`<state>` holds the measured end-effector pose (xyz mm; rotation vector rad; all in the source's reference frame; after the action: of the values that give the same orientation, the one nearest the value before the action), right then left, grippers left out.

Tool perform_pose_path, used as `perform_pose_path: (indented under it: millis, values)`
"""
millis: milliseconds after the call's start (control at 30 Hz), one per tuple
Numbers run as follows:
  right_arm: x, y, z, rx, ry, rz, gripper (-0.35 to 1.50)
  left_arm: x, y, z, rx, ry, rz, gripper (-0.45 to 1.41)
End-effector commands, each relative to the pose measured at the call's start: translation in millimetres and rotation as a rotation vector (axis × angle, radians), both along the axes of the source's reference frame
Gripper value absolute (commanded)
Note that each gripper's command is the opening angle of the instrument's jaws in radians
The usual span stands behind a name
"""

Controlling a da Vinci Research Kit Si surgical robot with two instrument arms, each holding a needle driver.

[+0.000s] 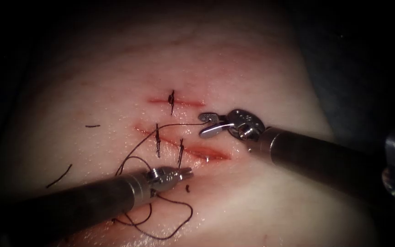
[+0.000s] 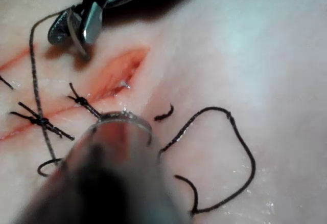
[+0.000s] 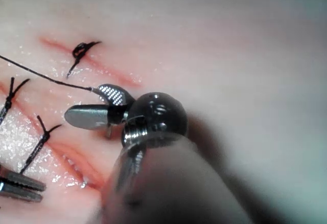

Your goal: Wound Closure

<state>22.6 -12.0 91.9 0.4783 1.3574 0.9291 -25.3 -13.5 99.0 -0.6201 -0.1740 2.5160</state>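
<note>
2 tools (image 1: 186, 174) (image 1: 208, 125) over tissue (image 1: 252, 68), right jaws parted, thread (image 1: 179, 124) touching

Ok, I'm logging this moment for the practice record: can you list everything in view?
tissue: one, pale pink, under everything.
short cut: one, red, above the long cut.
long cut: one, red, slanting between the tools.
stitches: three, dark; one on the short cut, two on the long cut.
thread: one, dark, from the right tool's jaw leftwards, then looping by the left tool.
cut ends: three, dark, loose on the tissue.
right tool: silver, jaws open, thread touching one jaw.
left tool: silver, below the long cut.
</note>
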Motion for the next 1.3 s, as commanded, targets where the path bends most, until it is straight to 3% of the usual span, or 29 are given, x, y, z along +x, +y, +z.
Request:
perform_pose_path:
  millis: [33, 367, 633, 667, 700, 767, 800, 933, 1067, 1300]
  values:
    - [0.5, 0.5, 0.4, -0.012, -0.009, 0.006, 1.33, -0.6, 0.0, 0.6, 0.0, -0.001, 0.001, -0.16]
    - [0.7, 0.4, 0.0, -0.153, -0.082, 0.012, 1.28, -0.6, -0.1, 0.5, -0.004, 0.003, 0.004, -0.16]
    - [0.9, 1.3, -1.5, -0.222, -0.163, 0.041, 0.98, -0.6, -0.2, 0.5, -0.004, 0.003, 0.003, -0.16]
    - [0.9, 1.3, -1.6, -0.231, -0.17, 0.042, 0.88, -0.7, -0.2, 0.5, -0.004, 0.003, 0.003, -0.16]
    - [0.8, 1.3, -1.7, -0.23, -0.173, 0.044, 0.64, -0.7, -0.2, 0.5, -0.004, 0.003, 0.003, -0.16]
    - [0.7, 1.1, -1.7, -0.232, -0.176, 0.045, -0.3, -0.7, -0.2, 0.4, -0.003, 0.001, 0.004, -0.16]
    - [0.7, 0.8, -1.5, -0.232, -0.188, 0.043, -0.35, -0.7, -0.2, 0.4, -0.003, 0.001, 0.003, -0.16]
    - [0.9, -0.2, -0.8, -0.193, -0.233, 0.008, -0.35, -0.7, -0.3, 0.3, -0.003, 0.002, 0.003, -0.16]
    - [1.0, -1.3, -0.1, -0.12, -0.194, -0.048, -0.35, -0.7, -0.4, 0.2, -0.006, 0.003, 0.008, -0.16]
    - [1.1, -1.5, 0.6, 0.107, -0.094, -0.027, -0.35, -0.8, -0.3, 0.2, -0.005, 0.003, 0.007, -0.16]
